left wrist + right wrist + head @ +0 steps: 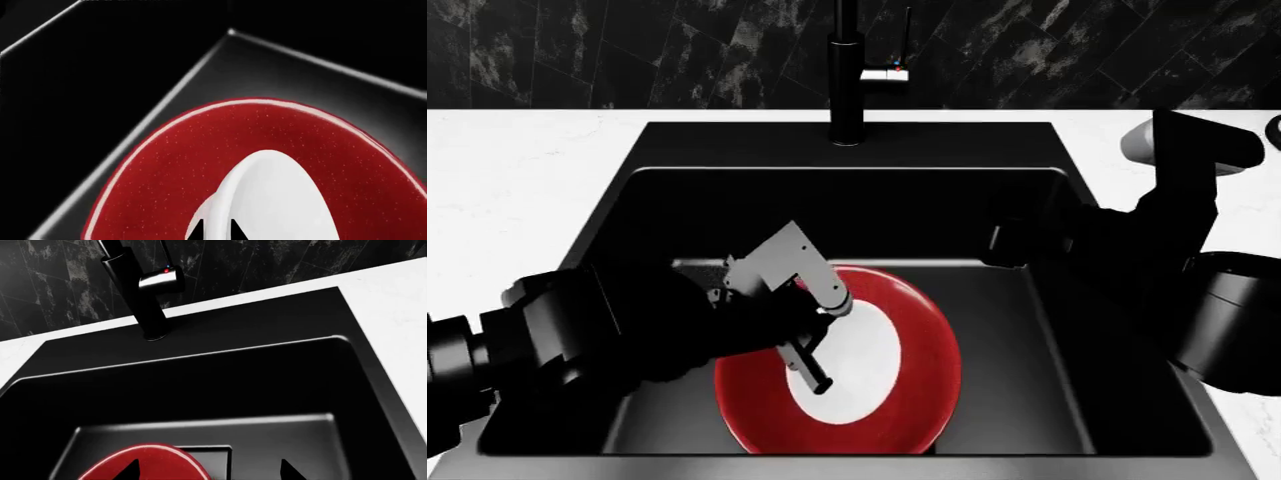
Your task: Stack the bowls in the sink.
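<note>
Your left arm (574, 335) reaches in low from the left, its forearm nearly level, wrist bent so the left gripper (807, 365) points down and toward you. Its jaws sit closed on the white bowl's (280, 200) rim (two dark fingertips (235, 231) show against the white in the wrist view). Your right arm (1174, 260) folds in from the right, elbow high. The right gripper (210, 471) hangs free, jaws spread wide and holding nothing.

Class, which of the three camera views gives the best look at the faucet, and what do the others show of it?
The right wrist view shows the faucet best: its base, column and side handle are large and clear against the dark wall. The head view shows it smaller, at the sink's back edge. The left wrist view does not show it.
</note>
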Motion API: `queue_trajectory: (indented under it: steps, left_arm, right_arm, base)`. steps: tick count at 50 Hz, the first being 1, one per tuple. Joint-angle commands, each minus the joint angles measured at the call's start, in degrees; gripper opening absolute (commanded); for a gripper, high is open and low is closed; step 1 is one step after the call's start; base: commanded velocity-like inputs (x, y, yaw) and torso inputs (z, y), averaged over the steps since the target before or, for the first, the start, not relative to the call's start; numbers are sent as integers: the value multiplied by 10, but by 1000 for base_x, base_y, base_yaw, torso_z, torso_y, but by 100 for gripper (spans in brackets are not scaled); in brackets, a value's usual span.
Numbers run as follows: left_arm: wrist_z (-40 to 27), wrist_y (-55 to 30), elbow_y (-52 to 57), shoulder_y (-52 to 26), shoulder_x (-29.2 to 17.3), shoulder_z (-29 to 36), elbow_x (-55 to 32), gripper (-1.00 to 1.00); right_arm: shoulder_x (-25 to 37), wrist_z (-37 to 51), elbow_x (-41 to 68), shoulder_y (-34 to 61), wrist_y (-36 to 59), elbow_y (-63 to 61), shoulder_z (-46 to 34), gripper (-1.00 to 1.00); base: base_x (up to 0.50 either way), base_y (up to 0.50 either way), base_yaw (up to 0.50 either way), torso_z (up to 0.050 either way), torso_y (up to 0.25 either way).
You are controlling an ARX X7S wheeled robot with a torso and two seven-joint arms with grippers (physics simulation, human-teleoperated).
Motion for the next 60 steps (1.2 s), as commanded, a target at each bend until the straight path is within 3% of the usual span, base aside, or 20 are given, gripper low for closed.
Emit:
queue_trajectory:
  steps: [1, 60]
  left_arm:
    - [1, 0, 3, 8, 6, 2, 7, -100]
    - [-13, 4, -163, 83, 98, 16, 40, -100]
  right_arm:
    - [0, -8, -5, -5, -2, 4, -1, 100]
    - [5, -20, -10, -31, -17, -2, 3, 100]
  base:
    - [0, 0, 0, 0, 0]
    - [0, 0, 0, 0, 0]
